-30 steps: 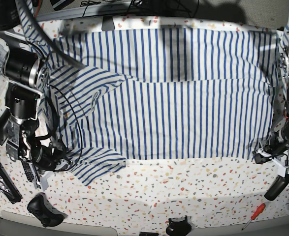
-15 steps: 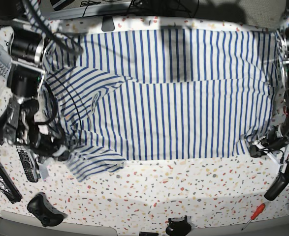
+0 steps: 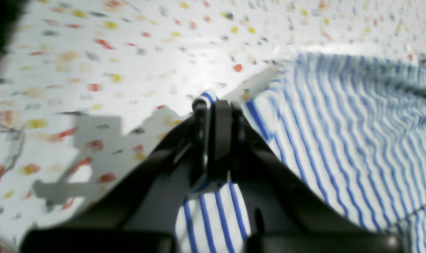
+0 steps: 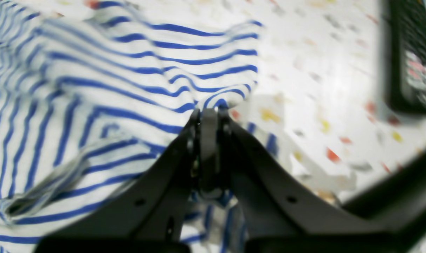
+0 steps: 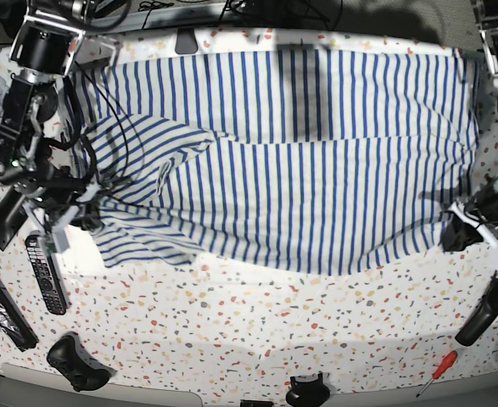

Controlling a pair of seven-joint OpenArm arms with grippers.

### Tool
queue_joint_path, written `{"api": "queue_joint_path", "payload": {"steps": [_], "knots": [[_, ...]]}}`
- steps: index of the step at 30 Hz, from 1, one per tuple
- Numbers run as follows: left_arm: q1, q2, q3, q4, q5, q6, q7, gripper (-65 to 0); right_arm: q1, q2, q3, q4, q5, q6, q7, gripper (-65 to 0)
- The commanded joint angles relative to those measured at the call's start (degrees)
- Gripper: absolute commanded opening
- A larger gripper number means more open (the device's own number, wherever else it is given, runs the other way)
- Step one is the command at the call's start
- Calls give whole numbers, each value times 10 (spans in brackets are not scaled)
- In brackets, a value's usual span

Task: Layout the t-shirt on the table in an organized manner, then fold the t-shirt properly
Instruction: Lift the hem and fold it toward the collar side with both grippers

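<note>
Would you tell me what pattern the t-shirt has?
White with thin blue stripes; the t-shirt shows best in the base view.

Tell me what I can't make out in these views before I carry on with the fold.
- Left gripper: shut on the t-shirt; left wrist view blurred, its fingers cover the pinched edge.
- Right gripper: shut on cloth; which part is unclear, folds and blur.
- Neck label: not visible in any view.
- Table under the shirt: covered.
- Base view: cables partly mask the right gripper.
</note>
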Motion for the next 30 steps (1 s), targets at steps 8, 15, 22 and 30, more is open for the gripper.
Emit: {"api": "queue_joint_path", "payload": {"steps": [8, 15, 22, 30], "knots": [[83, -11, -78, 116, -7, -2, 11, -650, -4, 10, 53, 14, 64, -1, -4, -650], [129, -11, -97, 117, -6, -2, 14, -650, -3, 44, 54, 14, 76, -1, 4, -650], [155, -11, -97, 117, -6, -2, 29, -650, 1, 76, 54, 14, 76, -1, 3, -650], [158, -11, -97, 117, -57, -2, 59, -650, -1, 64, 54, 14, 126, -1, -67, -491]]}}
